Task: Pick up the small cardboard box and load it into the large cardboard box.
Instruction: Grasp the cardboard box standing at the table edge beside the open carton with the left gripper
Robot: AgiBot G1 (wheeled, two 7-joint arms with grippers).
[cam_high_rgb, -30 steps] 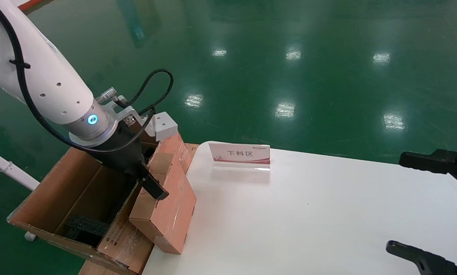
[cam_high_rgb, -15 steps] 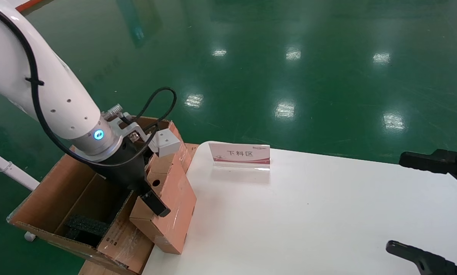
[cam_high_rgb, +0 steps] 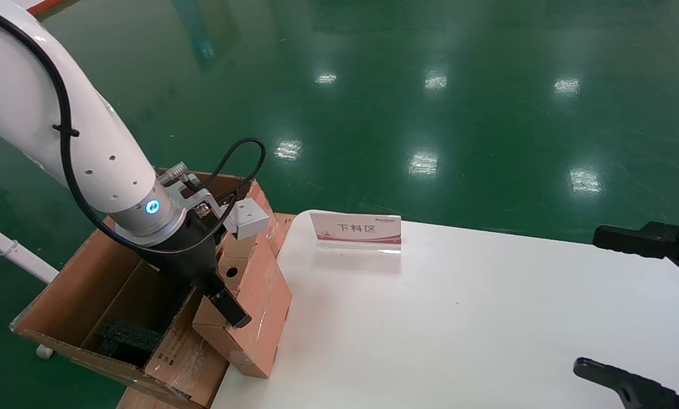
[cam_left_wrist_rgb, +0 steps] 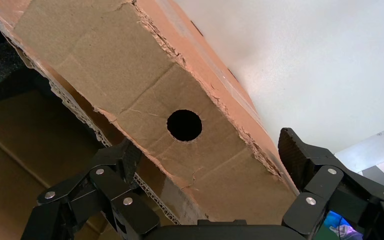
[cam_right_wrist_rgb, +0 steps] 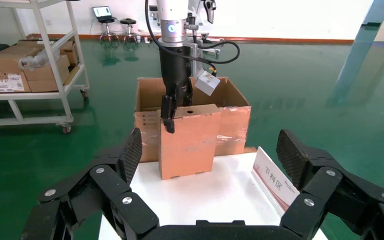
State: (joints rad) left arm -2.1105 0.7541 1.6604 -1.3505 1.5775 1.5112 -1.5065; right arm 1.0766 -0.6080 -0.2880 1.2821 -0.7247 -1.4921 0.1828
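Note:
The small cardboard box (cam_high_rgb: 260, 307) stands upright at the white table's left edge, leaning against the large cardboard box (cam_high_rgb: 89, 284). Its top face with a round hole (cam_left_wrist_rgb: 184, 125) fills the left wrist view. My left gripper (cam_high_rgb: 217, 298) is open and straddles that top end. One finger (cam_high_rgb: 230, 307) lies along the table-side face, and the other is down beside the large box's wall. In the left wrist view both fingers (cam_left_wrist_rgb: 295, 150) flank the top with a little gap. My right gripper (cam_high_rgb: 592, 301) hangs open over the table's right edge, far from both boxes.
A red-and-white sign (cam_high_rgb: 356, 232) stands near the table's (cam_high_rgb: 459, 318) back edge. Black foam (cam_high_rgb: 126, 335) lies inside the large box, whose flaps stand upright. Green floor surrounds the table. A shelf cart with cartons (cam_right_wrist_rgb: 30, 65) stands far behind.
My left gripper has come down over the small box's top end, so the finger now reaches lower along its side. The box and the right arm have stayed put.

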